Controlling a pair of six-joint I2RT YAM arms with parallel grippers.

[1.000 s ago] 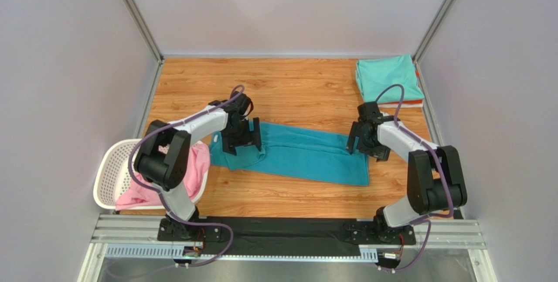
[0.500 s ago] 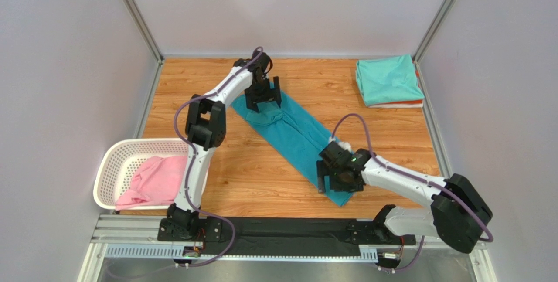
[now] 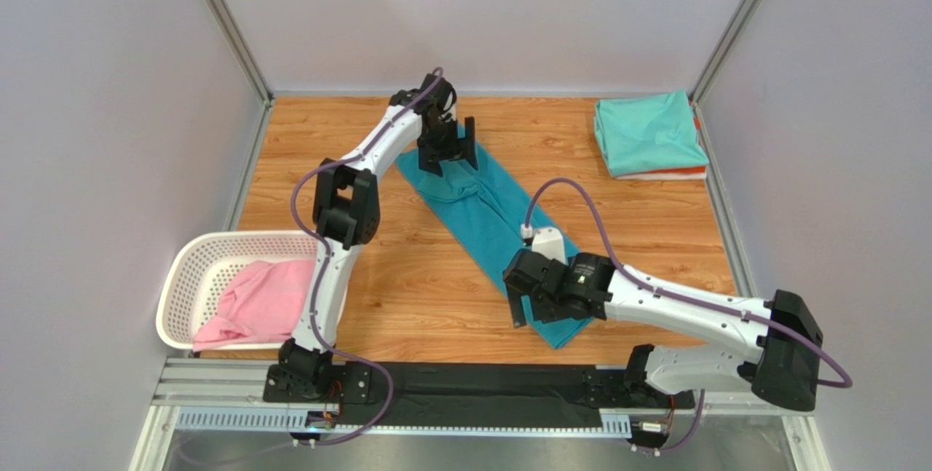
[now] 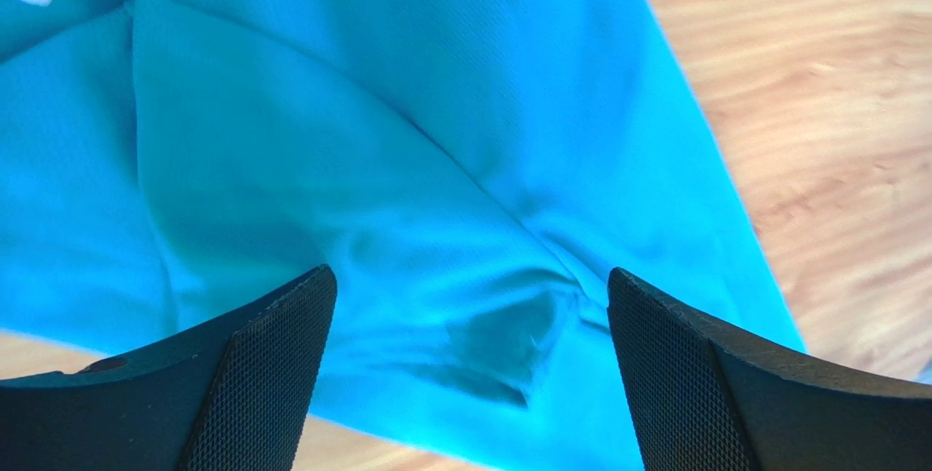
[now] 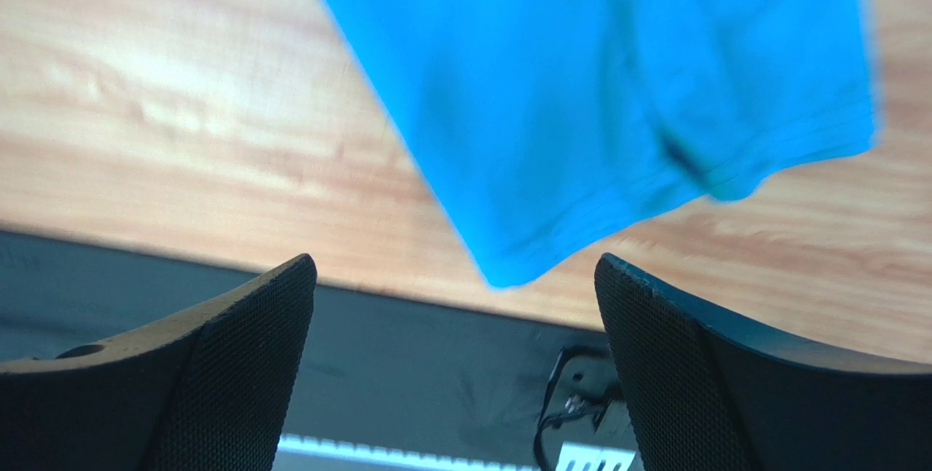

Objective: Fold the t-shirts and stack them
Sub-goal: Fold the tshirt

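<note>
A deep teal t-shirt, folded into a long strip, lies diagonally on the wooden table. My left gripper hovers open over its far end; in the left wrist view teal cloth fills the frame between the spread fingers. My right gripper stands open at the near end, where the right wrist view shows the hem just beyond the fingers. A folded mint green t-shirt sits on an orange one at the back right. A pink t-shirt lies crumpled in the basket.
A white lattice basket stands at the near left edge of the table. The black base rail runs along the near edge, near my right gripper. Grey walls close in the table on three sides.
The teal strip has swung from lying across the table to a diagonal. My left arm reached to the far end, and my right arm came to the near end.
</note>
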